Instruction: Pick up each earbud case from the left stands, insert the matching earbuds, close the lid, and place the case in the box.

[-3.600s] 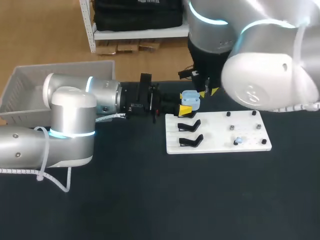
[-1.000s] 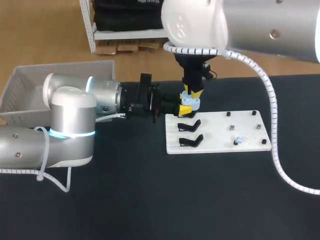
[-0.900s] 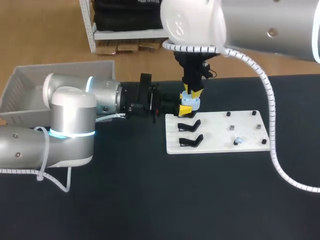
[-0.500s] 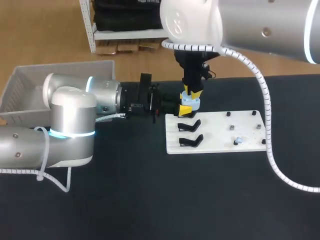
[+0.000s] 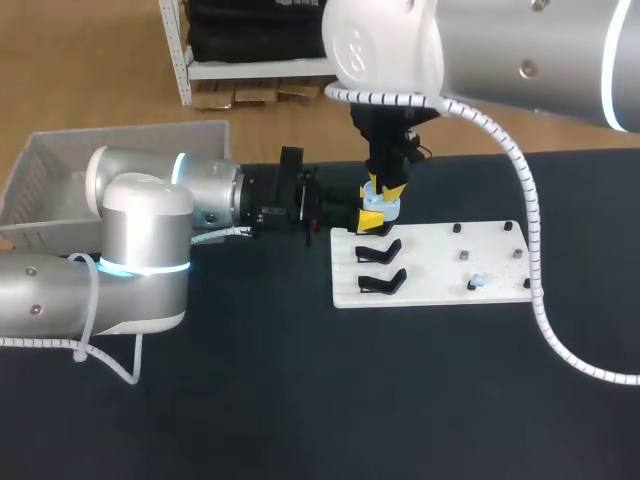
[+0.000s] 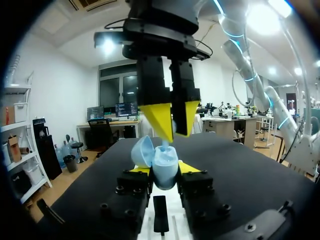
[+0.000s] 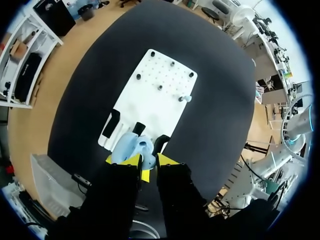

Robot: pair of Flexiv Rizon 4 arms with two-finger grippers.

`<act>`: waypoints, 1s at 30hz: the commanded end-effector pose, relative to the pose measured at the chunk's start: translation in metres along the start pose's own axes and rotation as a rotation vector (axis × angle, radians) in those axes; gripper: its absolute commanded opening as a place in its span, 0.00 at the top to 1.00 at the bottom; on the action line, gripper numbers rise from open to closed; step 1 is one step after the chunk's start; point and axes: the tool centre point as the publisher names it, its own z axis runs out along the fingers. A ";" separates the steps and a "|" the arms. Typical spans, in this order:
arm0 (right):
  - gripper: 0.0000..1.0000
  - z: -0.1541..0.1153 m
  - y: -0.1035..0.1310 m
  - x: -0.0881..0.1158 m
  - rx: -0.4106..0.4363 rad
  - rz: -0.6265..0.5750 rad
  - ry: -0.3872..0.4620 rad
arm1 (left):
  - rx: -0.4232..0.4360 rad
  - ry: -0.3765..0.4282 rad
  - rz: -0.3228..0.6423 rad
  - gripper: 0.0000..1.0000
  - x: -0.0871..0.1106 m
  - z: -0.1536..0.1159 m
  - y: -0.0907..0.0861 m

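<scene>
A light blue earbud case (image 5: 381,207) with its lid (image 6: 142,150) open is held level at the far edge of the white board (image 5: 440,268). My left gripper (image 5: 370,216) is shut on its body (image 6: 163,167) from both sides. My right gripper (image 5: 386,190) points straight down onto the open case, its yellow fingertips (image 6: 161,119) shut on a small light blue earbud (image 6: 168,143) at the case's mouth. In the right wrist view the case (image 7: 133,148) lies just ahead of that gripper (image 7: 145,161). Another earbud (image 5: 476,283) sits on a board peg.
Three empty black stands (image 5: 378,250) (image 5: 381,282) sit on the board's left part, with small black pegs (image 5: 465,256) on its right part. A pale plastic box (image 5: 60,170) stands at the table's far left, behind my left arm.
Since the earliest frame my right gripper has swung left to stand over the open case. Over the last second my right arm has shifted only slightly; the left arm holds still.
</scene>
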 end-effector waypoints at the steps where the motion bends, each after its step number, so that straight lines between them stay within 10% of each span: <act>1: 1.00 0.001 0.000 0.000 -0.002 0.004 0.000 | -0.007 -0.002 0.003 1.00 0.001 0.000 -0.002; 30: 1.00 0.010 0.003 -0.005 0.008 0.014 -0.006 | -0.007 -0.002 0.003 1.00 0.001 0.000 -0.002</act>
